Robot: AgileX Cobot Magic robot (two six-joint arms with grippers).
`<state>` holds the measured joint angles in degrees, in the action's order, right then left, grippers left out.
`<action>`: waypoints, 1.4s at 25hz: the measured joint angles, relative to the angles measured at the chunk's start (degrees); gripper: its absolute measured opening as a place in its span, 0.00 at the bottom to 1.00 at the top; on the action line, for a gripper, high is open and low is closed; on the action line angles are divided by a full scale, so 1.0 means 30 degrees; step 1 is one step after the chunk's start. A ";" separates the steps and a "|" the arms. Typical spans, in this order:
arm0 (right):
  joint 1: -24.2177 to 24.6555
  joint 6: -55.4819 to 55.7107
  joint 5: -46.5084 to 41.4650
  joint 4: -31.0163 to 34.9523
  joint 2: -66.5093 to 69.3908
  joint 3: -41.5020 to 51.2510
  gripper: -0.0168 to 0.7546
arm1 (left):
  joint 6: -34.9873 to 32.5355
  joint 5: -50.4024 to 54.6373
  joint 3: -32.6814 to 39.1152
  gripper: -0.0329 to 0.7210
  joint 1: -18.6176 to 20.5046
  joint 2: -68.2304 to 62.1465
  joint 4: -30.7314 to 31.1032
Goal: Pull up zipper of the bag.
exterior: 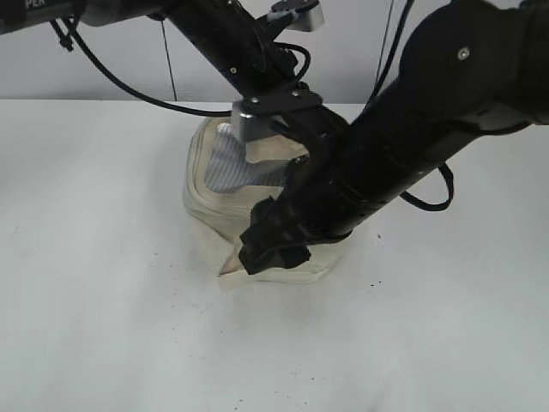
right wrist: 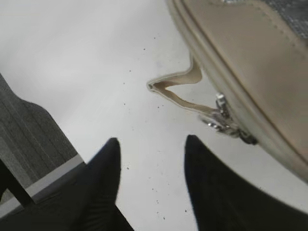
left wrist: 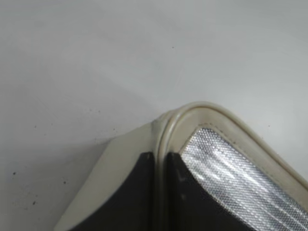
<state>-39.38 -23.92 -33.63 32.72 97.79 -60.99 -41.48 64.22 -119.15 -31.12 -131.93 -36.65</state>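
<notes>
I clamp the left gripper (left wrist: 161, 192) on the soft bag's (exterior: 210, 219) rim, frame centre. Right gripper (right wrist: 151, 166) gapes empty; I'd pinch the small slippery zipper pull (right wrist: 224, 120), right of frame.

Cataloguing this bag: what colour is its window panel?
Silvery grey, finely ribbed window panel on the cream bag; left wrist view.

- You are looking at a lab-style robot test bench.
- A bare white counter (exterior: 103, 326) carries black specks.
- A plain pale wall (exterior: 86, 60) stands behind, with black cables (exterior: 129, 86) hanging.
</notes>
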 joint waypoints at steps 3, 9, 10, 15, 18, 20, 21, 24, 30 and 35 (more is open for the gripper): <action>0.0524 0.2455 0.0022 -0.1714 -0.0771 -0.0075 0.72 | 0.0287 -0.0091 0.0019 0.23 -0.0083 0.0417 0.0729; 0.3546 0.6388 -0.0597 -0.5183 -0.3175 -0.0159 0.82 | 0.1933 0.0609 0.0092 0.52 -0.0041 0.1919 0.1965; 0.4279 0.6583 -0.1033 -0.5516 -0.3472 -0.0159 0.82 | 0.2485 0.0823 0.0092 0.53 -0.0041 0.2242 0.2329; 0.7210 0.7237 -0.4211 -0.7604 -0.5211 -0.0159 0.81 | 0.5716 0.1268 0.0092 0.55 -0.0041 0.4190 0.5939; 0.8100 0.8142 -0.5896 -0.9639 -0.6461 -0.0159 0.79 | 0.7615 0.1741 0.0092 0.55 -0.0041 0.5650 0.9106; 0.8268 0.8602 -0.7054 -1.0609 -0.7431 -0.0159 0.79 | 0.8897 0.1779 0.0092 0.55 -0.0041 0.6684 1.0931; 0.8286 0.8726 -0.7549 -1.0742 -0.7865 -0.0159 0.79 | 0.9644 0.1779 0.0112 0.55 -0.0041 0.7202 1.1808; 0.8286 0.8880 -0.9024 -1.1028 -0.9492 -0.0115 0.79 | 1.1363 0.1831 0.0327 0.55 -0.0041 0.8813 1.3541; 0.8286 0.8999 -1.0656 -1.1063 -1.3998 0.1425 0.79 | 1.2585 0.1806 0.2522 0.55 -0.0041 1.3137 1.4163; 0.8286 0.8999 -1.1159 -1.0757 -1.8509 0.3705 0.79 | 1.3580 0.1789 0.8204 0.54 -0.0041 1.8148 1.3641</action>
<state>-14.53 3.08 -67.10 0.45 42.26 -49.88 -0.74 69.59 -94.53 -31.25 -77.49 4.27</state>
